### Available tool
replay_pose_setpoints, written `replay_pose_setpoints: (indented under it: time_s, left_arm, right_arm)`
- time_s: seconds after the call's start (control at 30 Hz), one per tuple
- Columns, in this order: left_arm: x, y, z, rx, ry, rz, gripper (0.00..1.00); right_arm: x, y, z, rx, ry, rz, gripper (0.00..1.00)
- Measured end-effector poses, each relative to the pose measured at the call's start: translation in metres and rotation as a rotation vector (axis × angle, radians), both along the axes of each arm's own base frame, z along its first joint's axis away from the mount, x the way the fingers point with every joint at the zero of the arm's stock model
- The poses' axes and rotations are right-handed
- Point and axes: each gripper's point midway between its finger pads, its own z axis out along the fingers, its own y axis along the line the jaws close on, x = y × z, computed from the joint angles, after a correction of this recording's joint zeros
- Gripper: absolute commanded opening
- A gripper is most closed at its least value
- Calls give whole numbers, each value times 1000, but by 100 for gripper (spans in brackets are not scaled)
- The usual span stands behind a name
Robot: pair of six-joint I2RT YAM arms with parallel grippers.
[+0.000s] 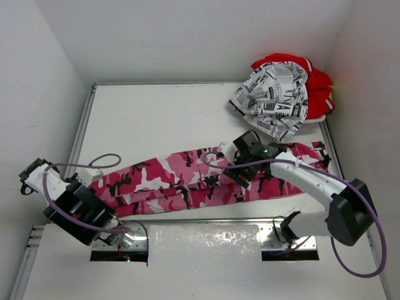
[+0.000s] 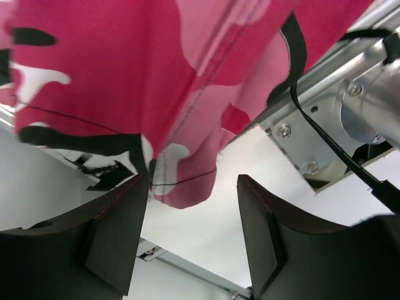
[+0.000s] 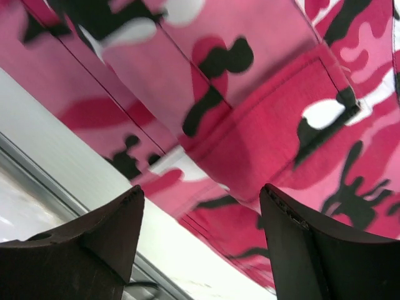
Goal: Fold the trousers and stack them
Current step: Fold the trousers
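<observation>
Just ahead of the half-open left claw (image 2: 194, 187) lies the leg hem of the camouflage trousers (image 1: 175, 178), stretched flat along the table (image 1: 156, 119), likely for folding. The right claw (image 3: 203, 194), open wider, hovers over their seat, seemingly to pinch it.

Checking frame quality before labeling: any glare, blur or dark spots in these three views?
Top external: even light, soft shadows, sharp; glare only on the shiny sheet at the near edge. Left wrist: camouflage trousers sharp enough to show stitching; left gripper fingers dark, underexposed. Right wrist: the trousers' print looks soft, slightly out of focus; right gripper fingers near-black.
</observation>
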Motion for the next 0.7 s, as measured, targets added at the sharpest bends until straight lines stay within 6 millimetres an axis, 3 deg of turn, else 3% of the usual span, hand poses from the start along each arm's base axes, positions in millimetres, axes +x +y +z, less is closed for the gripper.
replay_pose_setpoints:
  time_s: [0.17, 0.4, 0.5, 0.53, 0.7]
  left_arm:
    - [-11, 9, -18, 73, 46, -19, 58]
    - [-8, 35, -27, 189, 50, -14, 58]
    - [-12, 35, -35, 197, 67, -13, 51]
    - [-14, 34, -38, 196, 73, -12, 41]
    - [-16, 35, -43, 192, 93, 4, 14]
  right_arm:
    - [4, -15, -7, -112, -14, 113, 72]
    - [8, -25, -31, -232, -1, 177, 69]
    - [10, -32, -41, -279, -3, 172, 43]
    - [11, -33, -45, -291, -2, 165, 32]
    - [14, -38, -53, -321, -12, 136, 8]
